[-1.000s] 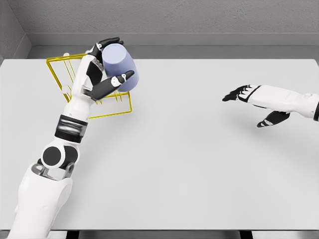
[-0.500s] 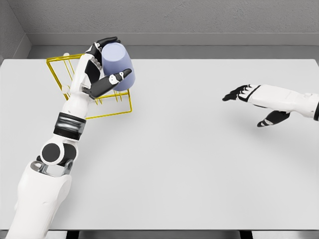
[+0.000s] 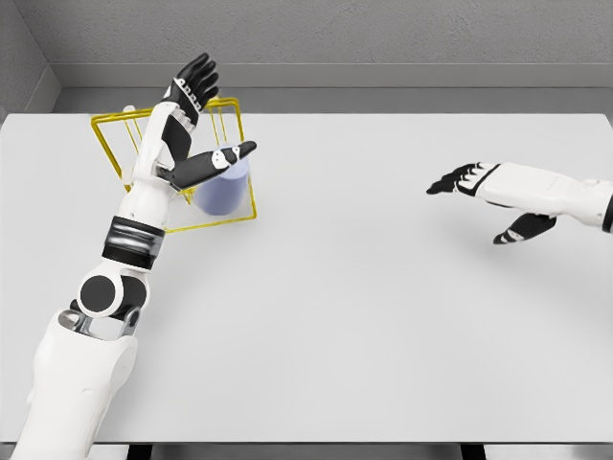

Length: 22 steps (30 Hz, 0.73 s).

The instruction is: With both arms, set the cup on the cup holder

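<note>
Far left corner of the table (image 3: 383, 316) crowded — yellow wire cup holder (image 3: 244, 206) stands there with the lavender cup (image 3: 222, 190) inside its frame. Left hand (image 3: 187, 129) spread open directly over the holder, forearm slanting across its near side, blocking approach from the front-left. Right hand (image 3: 484, 196) open, well apart at the right edge — bare tabletop between them, passage free.

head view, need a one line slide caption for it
Left hand open above the lavender cup sitting in the yellow wire cup holder; right hand open over the table.
</note>
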Motion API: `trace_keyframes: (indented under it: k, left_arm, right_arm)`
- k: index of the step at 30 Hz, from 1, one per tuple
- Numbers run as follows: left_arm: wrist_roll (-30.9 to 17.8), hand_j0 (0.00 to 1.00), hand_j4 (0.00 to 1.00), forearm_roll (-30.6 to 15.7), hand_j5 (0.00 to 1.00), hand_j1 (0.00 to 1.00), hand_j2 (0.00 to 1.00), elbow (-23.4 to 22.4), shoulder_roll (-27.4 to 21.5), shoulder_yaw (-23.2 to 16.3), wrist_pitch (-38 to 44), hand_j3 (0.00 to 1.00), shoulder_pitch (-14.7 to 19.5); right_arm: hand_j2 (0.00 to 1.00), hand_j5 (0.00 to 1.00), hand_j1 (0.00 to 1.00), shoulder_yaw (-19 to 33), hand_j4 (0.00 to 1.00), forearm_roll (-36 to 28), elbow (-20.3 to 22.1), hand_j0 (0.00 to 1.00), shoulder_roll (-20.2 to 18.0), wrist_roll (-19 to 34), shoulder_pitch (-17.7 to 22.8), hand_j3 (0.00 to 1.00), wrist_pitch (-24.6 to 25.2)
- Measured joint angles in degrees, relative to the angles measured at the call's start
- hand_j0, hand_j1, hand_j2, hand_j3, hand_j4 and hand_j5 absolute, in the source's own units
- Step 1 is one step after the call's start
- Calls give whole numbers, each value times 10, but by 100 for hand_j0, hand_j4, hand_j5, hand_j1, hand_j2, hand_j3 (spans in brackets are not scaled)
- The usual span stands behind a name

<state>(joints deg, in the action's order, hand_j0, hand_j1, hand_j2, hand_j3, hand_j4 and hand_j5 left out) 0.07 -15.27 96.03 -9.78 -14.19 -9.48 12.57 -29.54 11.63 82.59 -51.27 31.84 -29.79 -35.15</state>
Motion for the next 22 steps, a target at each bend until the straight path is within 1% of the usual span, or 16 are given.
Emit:
trace_keyframes:
  k: [4, 6, 9, 13, 17, 19, 22]
  left_arm:
    - [0, 100, 100, -1, 100, 100, 100, 2, -1, 6, 0, 100, -2]
    - [0, 100, 100, -1, 100, 100, 100, 6, -2, 9, -2, 100, -10]
    - [0, 100, 100, -2, 100, 100, 100, 27, -4, 15, -5, 100, -47]
    - [-1, 100, 100, -3, 100, 100, 100, 43, -15, 26, -36, 100, -81]
    - [-1, 100, 100, -3, 100, 100, 100, 47, -33, 57, -83, 100, -123]
    - [0, 100, 100, -4, 100, 100, 100, 48, -44, 73, -108, 100, -139]
    - [0, 100, 100, -4, 100, 100, 100, 48, -53, 97, -133, 100, -152]
  right_arm:
    - [100, 100, 100, 0, 100, 0, 0, 100, 0, 0, 0, 100, 0]
    - [100, 100, 100, 0, 100, 0, 0, 100, 2, 0, 0, 100, 0]
    - [100, 100, 100, 0, 100, 0, 0, 100, 3, 0, 0, 100, 0]
    - [100, 100, 100, 0, 100, 0, 0, 100, 3, 0, 0, 100, 0]
    - [100, 100, 100, 0, 100, 0, 0, 100, 4, 0, 0, 100, 0]
    - [100, 100, 100, 0, 100, 0, 0, 100, 4, 0, 0, 100, 0]
    - [100, 100, 100, 0, 100, 0, 0, 100, 4, 0, 0, 100, 0]
